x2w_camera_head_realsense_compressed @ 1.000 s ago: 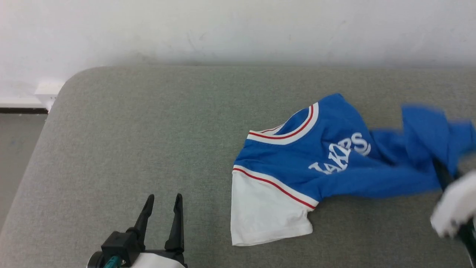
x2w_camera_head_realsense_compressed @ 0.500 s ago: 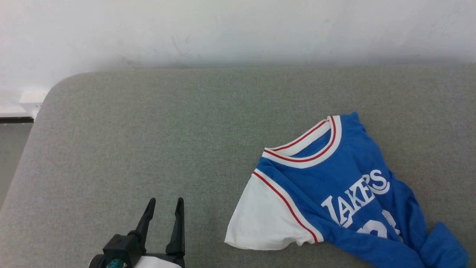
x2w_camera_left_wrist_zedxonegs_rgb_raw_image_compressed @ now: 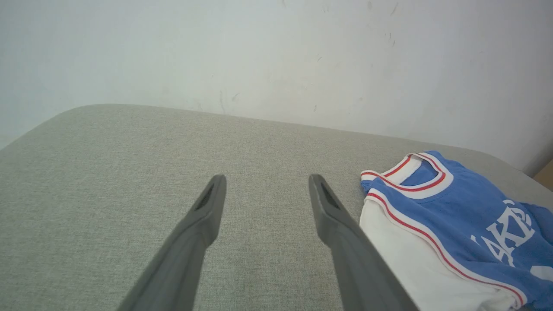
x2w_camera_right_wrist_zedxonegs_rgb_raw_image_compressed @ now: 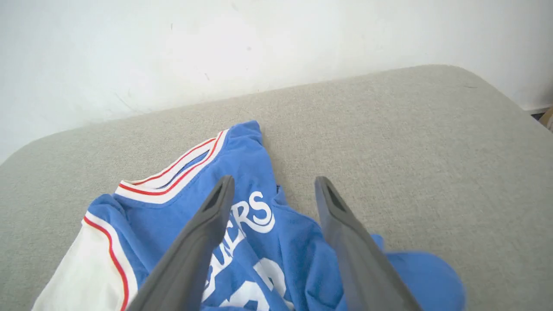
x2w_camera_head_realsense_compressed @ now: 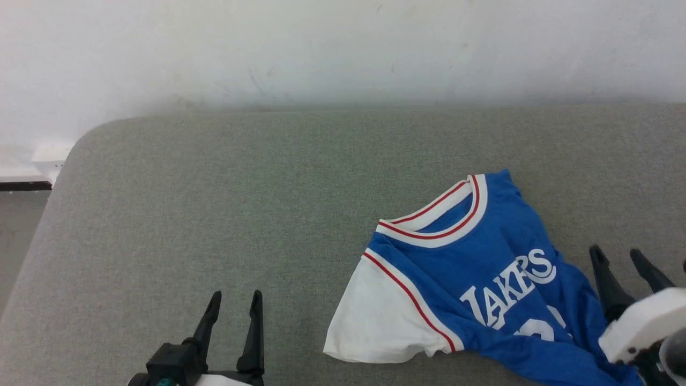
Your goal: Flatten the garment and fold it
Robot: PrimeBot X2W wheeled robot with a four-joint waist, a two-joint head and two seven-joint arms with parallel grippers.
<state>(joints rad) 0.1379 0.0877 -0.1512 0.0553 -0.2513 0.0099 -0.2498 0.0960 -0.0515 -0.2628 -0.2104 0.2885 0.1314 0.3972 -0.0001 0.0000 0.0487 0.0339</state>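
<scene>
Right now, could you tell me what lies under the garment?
The garment rests on the grey padded surface; one white sleeve shows, the other and anything beneath the cloth are covered.

Ahead of me stands a white wall [x2w_camera_head_realsense_compressed: 343, 48], faintly scuffed in places and softly, evenly lit. Below it spreads the tabletop [x2w_camera_head_realsense_compressed: 214, 214], covered in grey-green woven fabric, and its far left corner is rounded. Off that corner, on my left, I see a dark skirting strip [x2w_camera_head_realsense_compressed: 24, 186]. A small white fitting [x2w_camera_head_realsense_compressed: 51, 158] sits just above it, with grey floor [x2w_camera_head_realsense_compressed: 21, 225] beneath.
</scene>
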